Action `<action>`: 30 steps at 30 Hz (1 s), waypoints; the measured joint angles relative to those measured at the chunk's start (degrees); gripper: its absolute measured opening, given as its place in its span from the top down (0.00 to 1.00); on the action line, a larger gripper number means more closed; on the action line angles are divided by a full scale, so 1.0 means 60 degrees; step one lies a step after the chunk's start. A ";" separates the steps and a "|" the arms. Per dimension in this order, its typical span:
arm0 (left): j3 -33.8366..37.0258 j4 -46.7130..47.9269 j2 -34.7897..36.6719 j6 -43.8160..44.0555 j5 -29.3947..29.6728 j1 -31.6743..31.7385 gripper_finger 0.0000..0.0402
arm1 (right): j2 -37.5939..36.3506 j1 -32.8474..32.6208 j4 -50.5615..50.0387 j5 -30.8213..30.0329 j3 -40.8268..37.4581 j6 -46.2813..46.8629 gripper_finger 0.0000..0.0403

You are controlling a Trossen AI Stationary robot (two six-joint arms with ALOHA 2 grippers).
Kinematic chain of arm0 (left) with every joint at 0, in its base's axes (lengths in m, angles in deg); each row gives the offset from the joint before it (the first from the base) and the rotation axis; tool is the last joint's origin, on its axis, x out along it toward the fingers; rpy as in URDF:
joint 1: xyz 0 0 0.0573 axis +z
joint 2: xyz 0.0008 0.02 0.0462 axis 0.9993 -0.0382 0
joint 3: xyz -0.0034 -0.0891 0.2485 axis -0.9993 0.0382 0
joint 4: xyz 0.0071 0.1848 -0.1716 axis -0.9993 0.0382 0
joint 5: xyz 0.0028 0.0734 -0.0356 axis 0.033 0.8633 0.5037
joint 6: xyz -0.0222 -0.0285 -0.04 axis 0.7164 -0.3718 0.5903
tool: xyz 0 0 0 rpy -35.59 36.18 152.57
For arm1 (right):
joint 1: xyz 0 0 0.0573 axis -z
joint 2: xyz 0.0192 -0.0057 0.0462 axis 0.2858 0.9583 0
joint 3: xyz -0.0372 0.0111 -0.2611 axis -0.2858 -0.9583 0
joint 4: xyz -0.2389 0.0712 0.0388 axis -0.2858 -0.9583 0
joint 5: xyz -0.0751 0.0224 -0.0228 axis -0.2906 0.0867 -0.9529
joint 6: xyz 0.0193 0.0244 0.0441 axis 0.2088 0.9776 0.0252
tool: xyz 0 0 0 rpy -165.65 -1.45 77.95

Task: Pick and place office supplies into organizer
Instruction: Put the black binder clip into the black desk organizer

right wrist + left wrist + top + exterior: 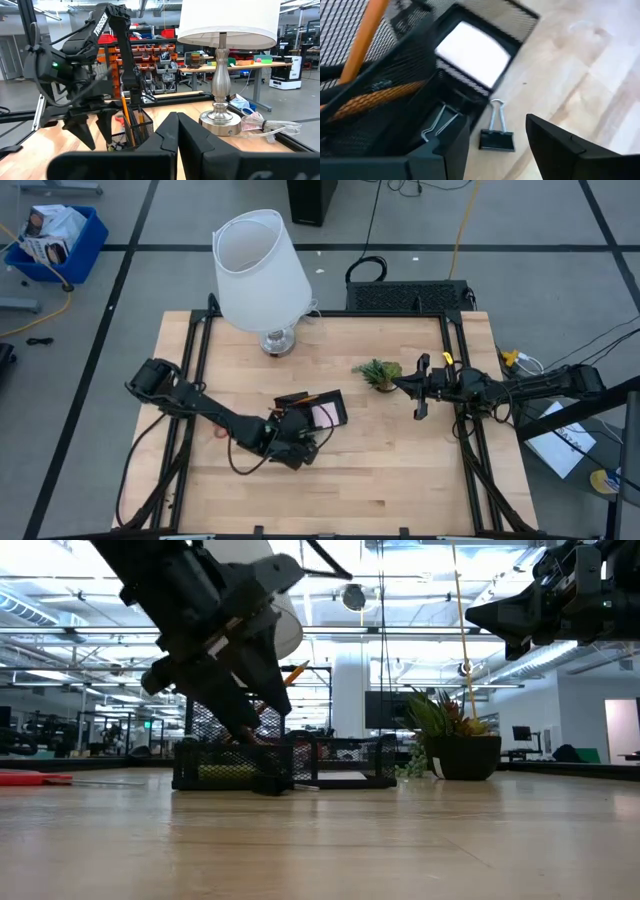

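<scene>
Though already loaded with orange pencils (362,45) and a pale square pad (472,52), not yet done filling the black tray (318,412). Sits in the middle of the table. Just beside its wall, on the bare wood, a small black clip (496,134) with wire handles, lying flat. Over that clip, the left gripper (500,162), jaws apart at a middling width, one dark finger (570,150) off to one side of the clip and one to the other, holding nothing.

Looks like the picking-up step for the clip. Next: go down over it, close on the black body, lift, and carry it over the wall into a free box. Needs care not to bump the mesh wall so close by, and not to push the clip away while closing.

Farther out, the right gripper (420,388), up in the air beside the little green plant (378,372), jaws pressed shut, empty, waiting. Behind the tray, the big white lamp (258,265).

Clear only from the left wrist: the clip on the wood, plus another pair of wire handles inside the tray. Hidden from the top view by the arm.

From table height: red scissors (30,778), lying flat well off to one side of the tray, not yet put away.

From the top: both arms at once, well apart.
</scene>
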 joint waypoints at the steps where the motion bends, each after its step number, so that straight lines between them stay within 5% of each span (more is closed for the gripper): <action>1: 0.0004 -0.0089 0.0000 -0.0191 0.0120 -0.0087 0.50 | 0.0001 0.0001 0.0000 0.0000 -0.0003 0.0001 1.00; 6: -0.0095 -0.0415 0.0000 -0.1342 0.0433 -0.0549 0.50 | 0.0000 -0.0002 0.0000 0.0000 -0.0002 -0.0003 1.00; 23: -0.0100 -0.1252 -0.1752 -0.0143 -0.0087 -0.1081 0.50 | 0.0001 -0.0003 -0.0007 0.0000 0.0001 0.0001 1.00; 30: -0.0109 -0.1398 -0.1858 -0.0150 0.0317 -0.1258 0.38 | -0.0003 -0.0003 -0.0001 0.0000 0.0001 -0.0003 1.00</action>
